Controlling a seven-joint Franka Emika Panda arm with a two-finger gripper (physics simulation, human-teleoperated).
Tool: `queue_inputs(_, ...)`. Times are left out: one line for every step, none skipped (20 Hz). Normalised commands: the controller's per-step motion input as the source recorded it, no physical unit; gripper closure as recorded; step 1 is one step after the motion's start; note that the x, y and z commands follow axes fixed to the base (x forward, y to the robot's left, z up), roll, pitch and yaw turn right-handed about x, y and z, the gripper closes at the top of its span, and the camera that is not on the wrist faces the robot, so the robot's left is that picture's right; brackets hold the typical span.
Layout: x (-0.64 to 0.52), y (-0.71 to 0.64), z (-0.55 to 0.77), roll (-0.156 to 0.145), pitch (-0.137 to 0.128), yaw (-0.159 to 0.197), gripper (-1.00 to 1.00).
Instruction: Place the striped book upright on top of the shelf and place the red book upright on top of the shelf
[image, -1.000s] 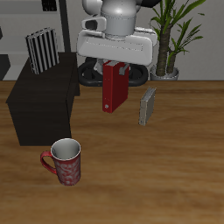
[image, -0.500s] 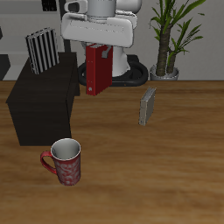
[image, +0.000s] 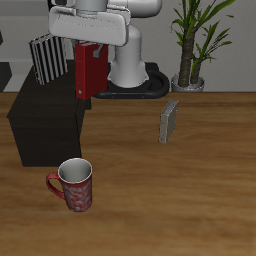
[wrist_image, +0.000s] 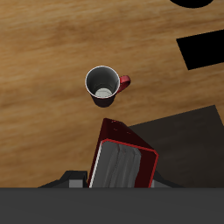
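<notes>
Currently, the dark red hardcover book (image: 87, 72) is clamped upright in the gripper (image: 91, 50); lowering onto the boxy dark shelf (image: 45, 120) beneath is required.

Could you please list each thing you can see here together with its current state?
red book: upright, held in the air by the gripper over the shelf's edge.
gripper: jaws shut on the red book's top.
striped book: standing upright on the shelf.
shelf: on the table, carrying the striped book.
grey book: standing upright on the table.
mug: upright, empty, near the table's front edge.
</notes>
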Motion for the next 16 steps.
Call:
queue_inputs(-0.29, -0.37, 0.16, -0.042, -0.05, -0.004, 1.0)
queue_inputs(-0.23, -0.36, 0.14, -0.019, -0.032, 0.001, 1.0)
queue_inputs(-0.19, -0.41, 0.14, -0.022, 0.016, -0.08, 1.0)
queue_inputs(-0.15, -0.34, 0.19, -0.055, -0.052, 0.041, 1.0)
queue_inputs(-0.03, -0.2, 0.04, -0.021, 0.014, 0.001, 1.0)
queue_inputs(-0.12, -0.56, 0.19, -0.012, 0.063, -0.177, 1.0)
queue_inputs(-0.01, -0.35, 0.06, 0.047, 0.055, -0.041, 1.0)
queue_inputs(-0.02, -0.59, 0.1, -0.107, -0.014, -0.021, 1.0)
queue_inputs(-0.02, -0.28, 0.04, 0.085, 0.054, -0.085, 1.0)
queue_inputs(0.0, -0.39, 0.04, 0.084, 0.103, -0.153, 1.0)
queue_inputs(-0.12, -0.39, 0.16, -0.088, -0.08, -0.028, 1.0)
queue_inputs(-0.06, -0.03, 0.01, 0.056, 0.008, -0.027, 1.0)
queue_inputs(-0.03, -0.12, -0.05, 0.253, 0.077, -0.078, 1.0)
queue_inputs(-0.04, -0.56, -0.05, -0.123, -0.002, -0.039, 1.0)
queue_inputs(0.01, -0.14, -0.14, 0.073, 0.021, -0.045, 1.0)
queue_inputs(0.01, -0.09, -0.1, 0.053, 0.032, -0.027, 1.0)
